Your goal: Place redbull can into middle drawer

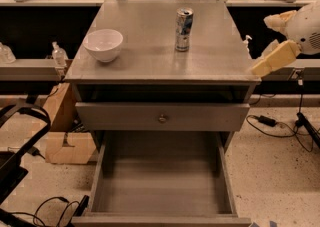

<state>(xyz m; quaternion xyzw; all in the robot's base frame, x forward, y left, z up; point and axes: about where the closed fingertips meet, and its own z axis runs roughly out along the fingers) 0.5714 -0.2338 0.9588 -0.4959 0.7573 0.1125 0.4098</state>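
Note:
The redbull can (183, 29) stands upright on the grey cabinet top (150, 61), about midway from front to back, right of centre. The middle drawer (162, 186) is pulled out wide open below, with a bare grey floor and nothing in it. My gripper (272, 41) hangs in the air off the cabinet's right edge, at about top height, well to the right of the can. Its two cream fingers (274, 59) stand apart, open and empty.
A white bowl (103, 44) sits on the left of the cabinet top. A shut drawer front with a small brass knob (162, 118) lies above the open drawer. Cardboard boxes (65, 131) and cables lie on the floor to the left, more cables to the right.

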